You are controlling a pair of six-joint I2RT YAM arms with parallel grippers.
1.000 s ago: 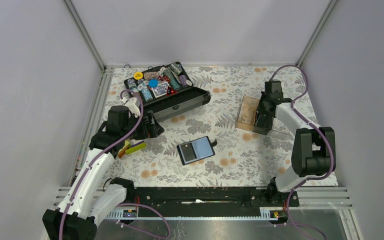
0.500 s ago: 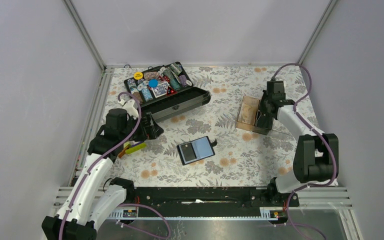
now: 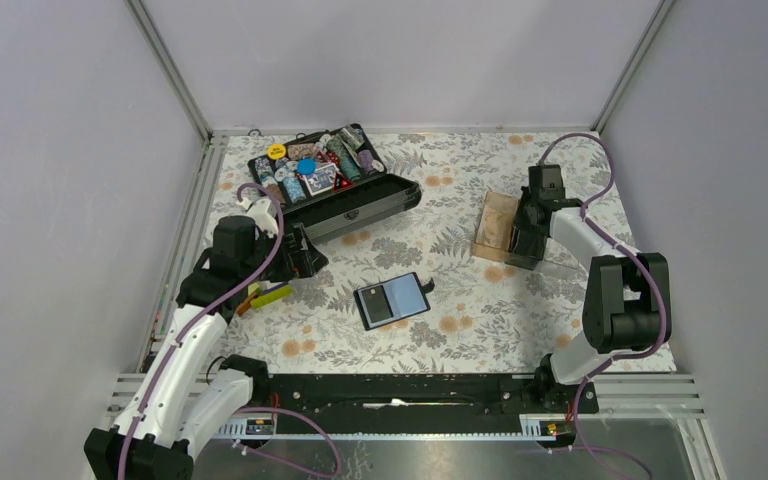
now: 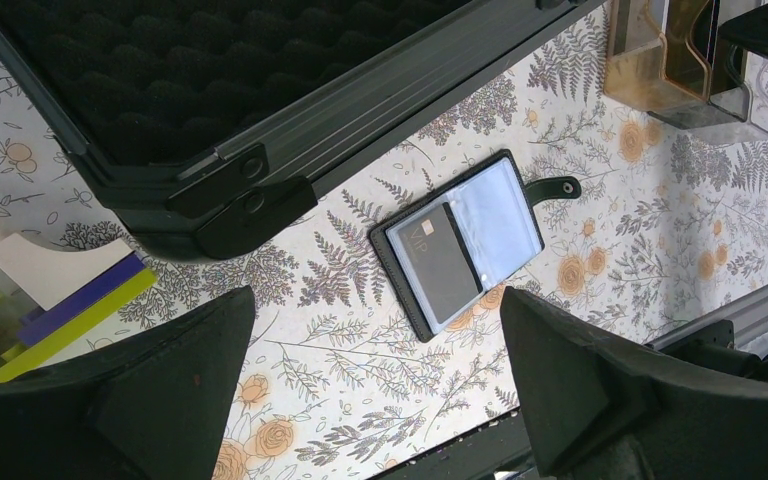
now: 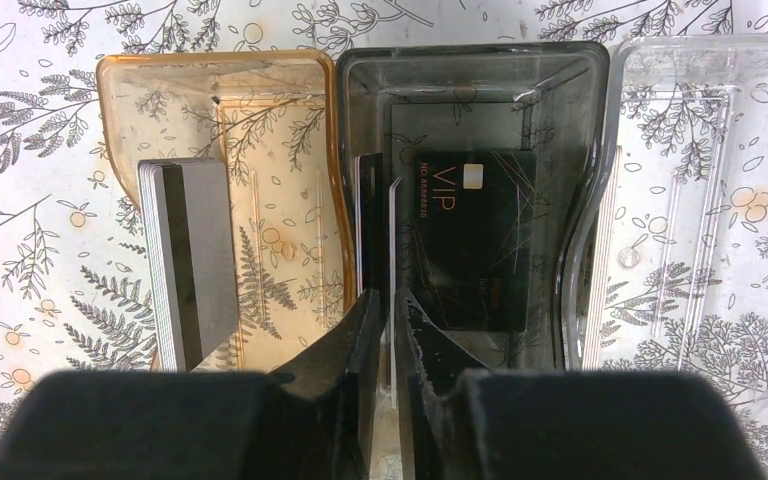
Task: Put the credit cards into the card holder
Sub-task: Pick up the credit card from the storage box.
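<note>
Counter (image 3: pixel 460 200): floral-patterned surface carrying all items listed.
Card holder (image 4: pixel 457 255): black, lying open and flat near the middle of the counter, strap tab pointing away from the chip case; well apart from both arms.
Pocketed card (image 4: pixel 432 268): dark, marked VIP, seated in one clear pocket of the card holder; the neighbouring pocket looks pale.
Left fingers (image 4: pixel 160 390): spread wide, holding nothing, hovering above the counter beside the chip case.
Chip case (image 3: pixel 335 185): large, black, open, chips in its far half, foam lining in the near half.
Loose toy blocks: white, purple and yellow-green, overlapping on the counter at the left, just beside the chip case corner.
Tray (image 5: pixel 660 45): three compartments side by side, amber, smoky and clear.
Grey stack (image 5: pixel 195 260): cards standing on edge in the amber compartment.
Black VIP card (image 5: pixel 480 240): inside the smoky compartment, face showing.
Upright card (image 5: pixel 392 230): thin, edge-on, in the smoky compartment.
Right fingers (image 5: pixel 345 350): almost pressed together, around the upright card's near end but not gripping it.
</note>
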